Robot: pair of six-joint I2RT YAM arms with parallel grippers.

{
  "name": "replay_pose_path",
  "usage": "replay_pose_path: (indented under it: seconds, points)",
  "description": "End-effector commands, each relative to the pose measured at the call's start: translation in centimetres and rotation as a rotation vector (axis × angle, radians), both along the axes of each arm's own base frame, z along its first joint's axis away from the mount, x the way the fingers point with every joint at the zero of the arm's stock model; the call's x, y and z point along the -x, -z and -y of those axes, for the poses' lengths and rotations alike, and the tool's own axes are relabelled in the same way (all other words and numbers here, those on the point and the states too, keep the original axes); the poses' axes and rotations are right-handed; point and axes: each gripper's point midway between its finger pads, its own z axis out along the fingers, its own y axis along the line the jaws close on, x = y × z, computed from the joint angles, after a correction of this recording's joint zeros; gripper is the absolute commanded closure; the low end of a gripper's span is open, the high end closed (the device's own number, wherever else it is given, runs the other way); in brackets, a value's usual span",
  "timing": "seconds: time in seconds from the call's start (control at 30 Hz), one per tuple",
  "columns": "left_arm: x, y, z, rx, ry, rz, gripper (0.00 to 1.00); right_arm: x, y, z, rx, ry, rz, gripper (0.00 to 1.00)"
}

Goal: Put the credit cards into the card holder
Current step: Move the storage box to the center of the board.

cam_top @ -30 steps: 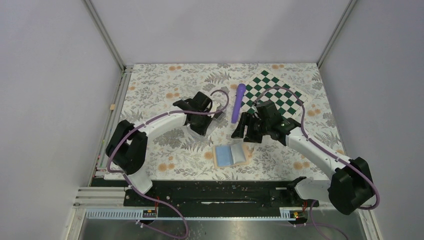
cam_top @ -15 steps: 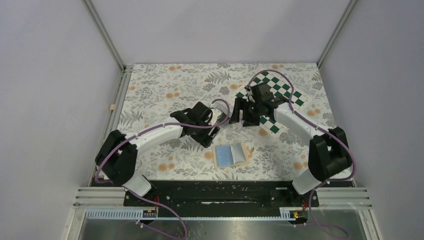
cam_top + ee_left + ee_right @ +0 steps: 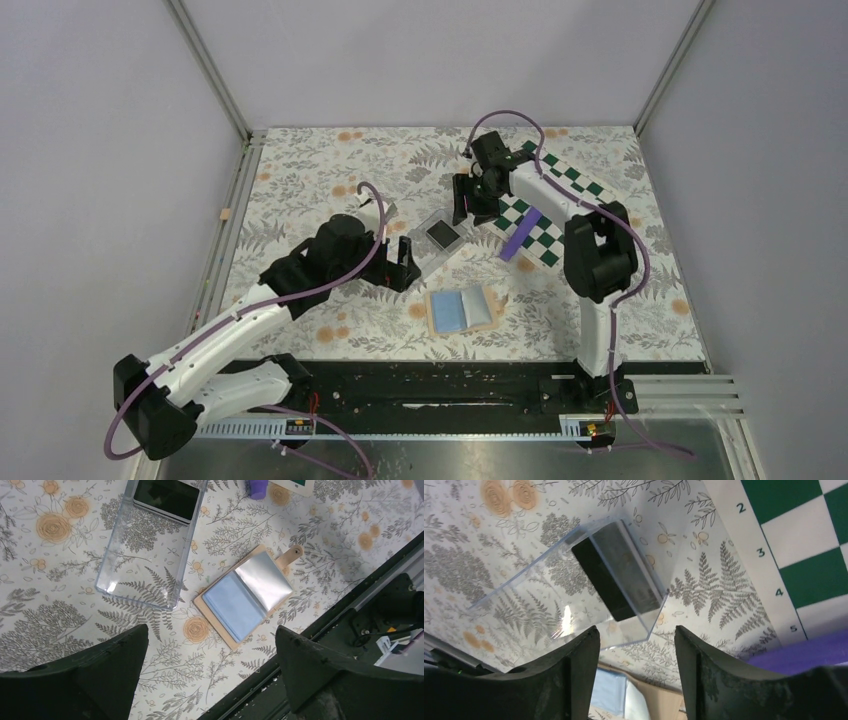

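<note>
The card holder [image 3: 461, 309] lies open near the table's front, tan outside with blue-grey panels inside; the left wrist view shows the card holder [image 3: 244, 598] too. A stack of dark credit cards [image 3: 441, 236] sits in one end of a clear plastic box [image 3: 432, 247]. My left gripper [image 3: 403, 262] hangs open and empty left of the box and holder, and from the wrist the left gripper [image 3: 211, 630] looks down on both. My right gripper [image 3: 463, 203] stands open at the box's far right corner. In its wrist view the right gripper [image 3: 636, 630] is above the box [image 3: 574, 585] and cards [image 3: 616, 577].
A green-and-white chessboard [image 3: 560, 215] lies at the back right with a purple bar [image 3: 522, 233] resting across its near-left edge. The black rail [image 3: 430, 385] runs along the table's front edge. The frame's uprights stand at the back corners.
The left gripper has opened and risen, uncovering the clear box. The right arm swung to the far side over the box. The purple bar now lies further right on the chessboard.
</note>
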Motion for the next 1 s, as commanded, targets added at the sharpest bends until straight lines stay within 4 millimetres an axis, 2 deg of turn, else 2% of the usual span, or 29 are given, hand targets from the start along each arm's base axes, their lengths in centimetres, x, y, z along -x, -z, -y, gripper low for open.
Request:
replay_pose_path:
  seconds: [0.0, 0.23, 0.4, 0.53, 0.67, 0.97]
  points:
    - [0.5, -0.9, 0.3, 0.108, -0.039, -0.024, 0.03, -0.4, 1.2, -0.3, 0.069, -0.047, -0.022, 0.39]
    - [1.4, 0.1, -0.4, 0.116, -0.048, -0.053, 0.04, -1.2, 2.5, -1.6, 0.112, -0.069, -0.024, 0.5]
    - [1.7, 0.6, -1.1, 0.113, -0.071, -0.061, 0.04, -0.6, 2.7, -1.6, 0.119, -0.059, -0.042, 0.72]
    - [1.5, 0.9, -1.5, 0.11, -0.11, -0.068, 0.04, 0.9, 2.8, -0.7, 0.133, -0.04, -0.068, 0.89]
    - [1.0, 1.1, -1.9, 0.09, -0.16, -0.086, 0.01, 3.0, 2.7, 1.1, 0.176, 0.0, -0.081, 0.94]
    - [-0.1, 1.2, -1.5, 0.092, -0.212, -0.103, 0.01, 7.0, 1.7, 2.7, 0.209, 0.008, -0.079, 0.94]
